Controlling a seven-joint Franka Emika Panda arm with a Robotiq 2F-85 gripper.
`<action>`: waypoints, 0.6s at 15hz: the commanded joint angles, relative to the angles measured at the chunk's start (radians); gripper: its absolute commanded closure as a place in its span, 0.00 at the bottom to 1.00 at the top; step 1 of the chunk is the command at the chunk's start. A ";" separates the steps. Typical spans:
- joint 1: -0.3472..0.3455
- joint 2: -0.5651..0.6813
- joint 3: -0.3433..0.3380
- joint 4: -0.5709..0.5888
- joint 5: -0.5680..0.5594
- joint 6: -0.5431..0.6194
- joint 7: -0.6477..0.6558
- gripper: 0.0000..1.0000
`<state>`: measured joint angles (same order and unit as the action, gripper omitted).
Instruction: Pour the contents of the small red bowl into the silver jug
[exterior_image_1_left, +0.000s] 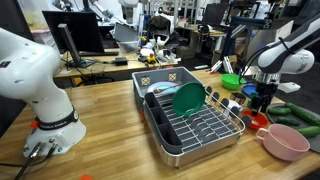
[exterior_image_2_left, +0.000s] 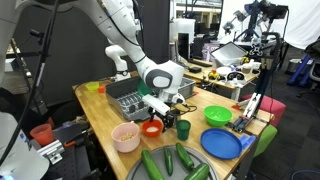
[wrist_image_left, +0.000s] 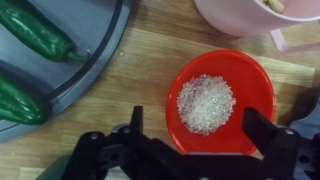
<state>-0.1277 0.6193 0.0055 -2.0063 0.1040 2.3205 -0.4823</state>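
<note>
The small red bowl holds a heap of white grains and sits on the wooden table. It shows in both exterior views. My gripper is open and hangs just above the bowl. One finger is past the bowl's left side and the other is over its right rim. The gripper also shows in both exterior views. I cannot make out the silver jug with certainty in any view.
A pale pink cup stands beside the bowl. A grey plate with green vegetables is close by. There is also a dish rack, a green bowl, a blue plate and a dark cup.
</note>
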 joint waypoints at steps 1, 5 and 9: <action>-0.038 0.021 0.033 0.009 -0.017 0.009 -0.023 0.01; -0.048 0.036 0.038 0.015 -0.013 0.017 -0.025 0.30; -0.057 0.033 0.042 0.011 -0.011 0.035 -0.025 0.64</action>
<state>-0.1522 0.6440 0.0217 -2.0010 0.1035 2.3321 -0.4901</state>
